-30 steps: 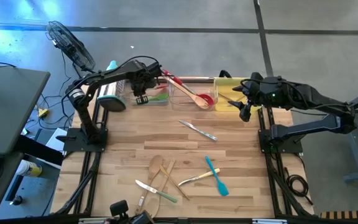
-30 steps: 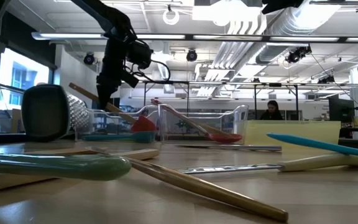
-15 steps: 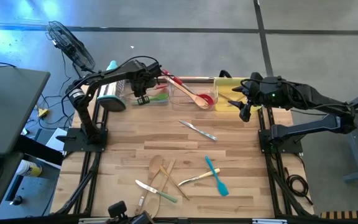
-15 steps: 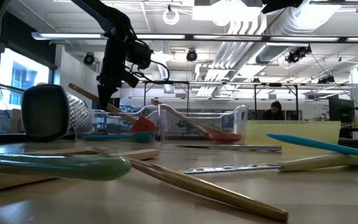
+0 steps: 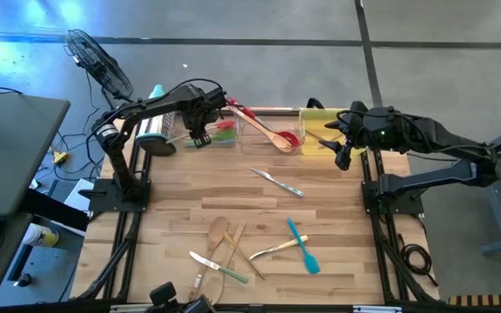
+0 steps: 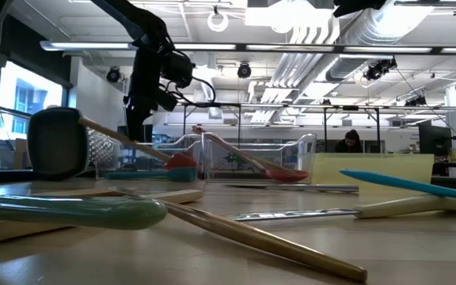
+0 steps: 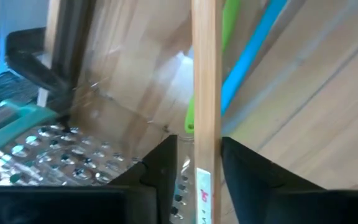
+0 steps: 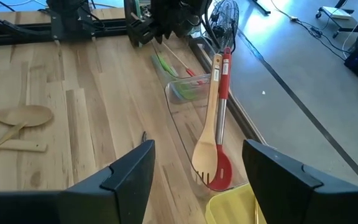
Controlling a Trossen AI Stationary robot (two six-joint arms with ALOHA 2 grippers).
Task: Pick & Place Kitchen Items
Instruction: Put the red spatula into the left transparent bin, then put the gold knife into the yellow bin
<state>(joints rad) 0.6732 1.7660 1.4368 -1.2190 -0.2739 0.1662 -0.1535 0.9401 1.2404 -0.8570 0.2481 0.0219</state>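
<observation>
We see the left gripper (image 5: 200,130) above the left clear tray (image 5: 211,137), fingers parted around a wooden-handled red spatula (image 6: 137,145) now resting in that tray. The right gripper (image 5: 342,149) waits partly open beside the yellow tray (image 5: 313,122).

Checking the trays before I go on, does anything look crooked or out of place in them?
Yes. In the clear tray, a wooden fork and red spatula lie slanted with their handles sticking out over the rim. A wood-handled utensil by the left gripper also leans out at an angle.
</observation>
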